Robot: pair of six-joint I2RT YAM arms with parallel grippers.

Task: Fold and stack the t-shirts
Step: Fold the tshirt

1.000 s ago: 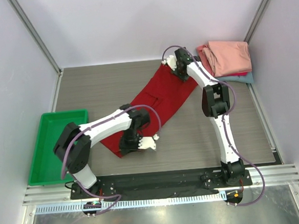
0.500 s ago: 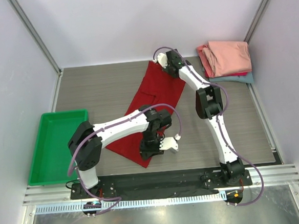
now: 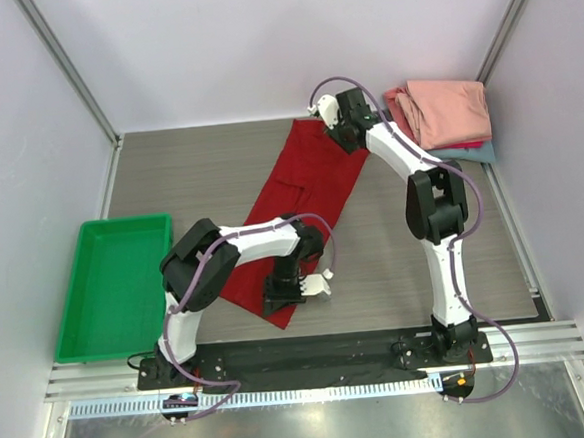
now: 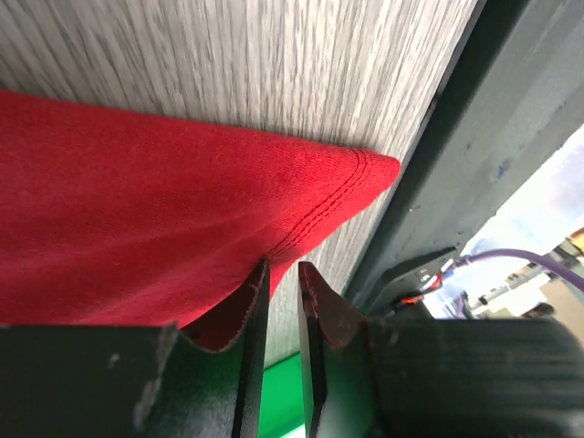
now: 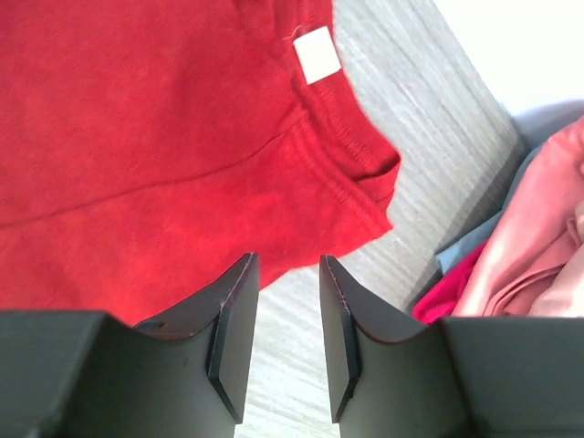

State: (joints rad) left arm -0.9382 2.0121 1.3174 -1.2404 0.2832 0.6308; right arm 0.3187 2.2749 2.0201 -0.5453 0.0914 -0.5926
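- Left gripper (image 4: 284, 266): parted narrowly, gripping nothing; tips at the hem of the red shirt (image 4: 137, 210), its corner just ahead and right.
- Right gripper (image 5: 287, 260): parted narrowly, empty, above the red shirt's edge; shirt's collar end and white label (image 5: 317, 55) just ahead.
- Folded stack (image 5: 538, 246) of pink, red and teal shirts: near, right of the Right gripper.

The deep red t-shirt (image 3: 314, 177) is matt knit cloth with a stitched hem. The bench (image 3: 189, 176) shows matt grey wood grain. The tray (image 3: 116, 281) is smooth green plastic.
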